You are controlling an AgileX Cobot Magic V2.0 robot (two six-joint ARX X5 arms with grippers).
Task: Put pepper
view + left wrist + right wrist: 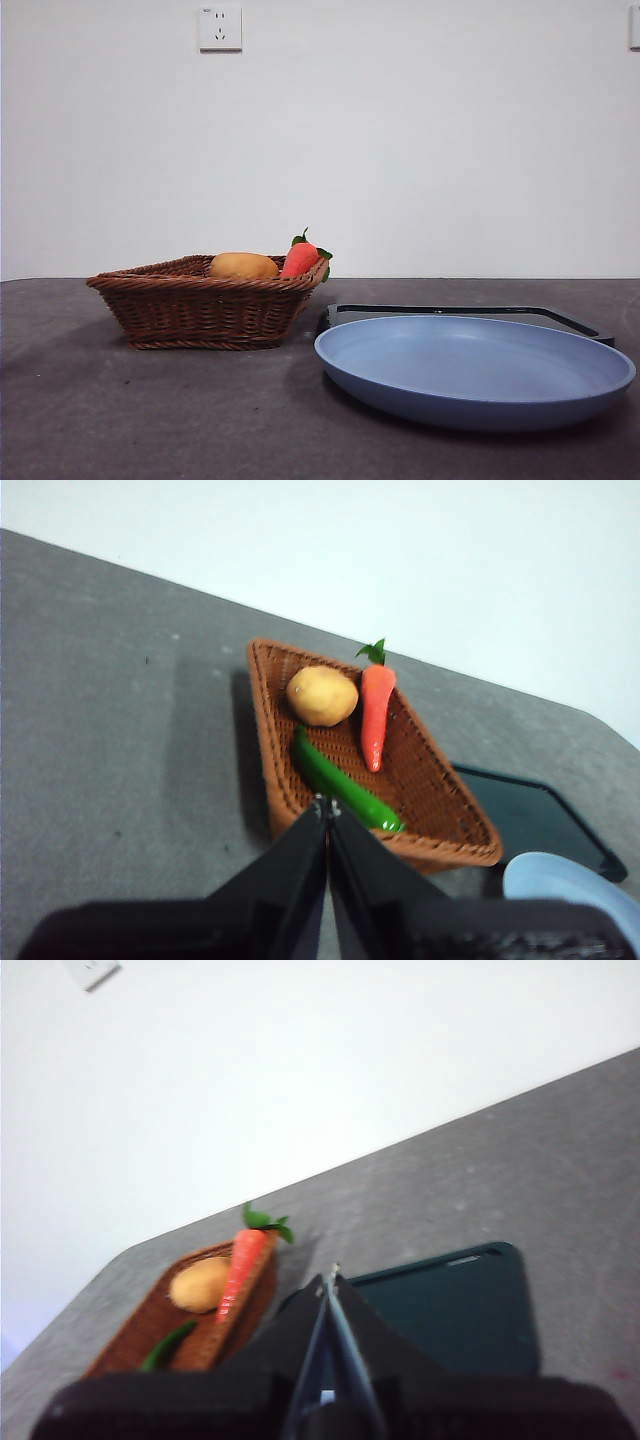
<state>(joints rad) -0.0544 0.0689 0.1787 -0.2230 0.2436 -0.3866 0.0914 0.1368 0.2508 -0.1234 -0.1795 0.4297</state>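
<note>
Here, nearest the desk's front edge and toward its right side, sits a wide, shallow blue plastic plate [475, 365], bare inside. Just behind it, partly covered by the plate's rim, lies a flat dark rectangular tray [570, 322]. To the left and a little farther back stands a brown woven wicker basket [200, 310], just beside the tray's corner. In the front view only a tan potato-like lump [243, 266] and a red-orange carrot with green leaves [303, 256] rise above its rim.

The long, glossy dark-green pepper [345, 785] is hidden there, but the left wrist view shows it lying on the basket floor along one wall, its upper end just beside the potato-like lump, the carrot near it across the weave. Farthest back is a white wall with a white socket plate [220, 27].

Neither arm shows in the front view. The left gripper [327, 815] is held back short of the basket, pointing nearly level toward it, its two black jaws pressed together, holding nothing. The right gripper [330, 1285] waits short of the tray, pointing level toward it, jaws likewise pressed together and empty.

By my reading the task has not begun: the pepper is untouched. The next move calls for the left gripper to spread its jaws, descend across the pepper's middle without nudging the lump, close, lift, and likely carry it to the blue plate.
</note>
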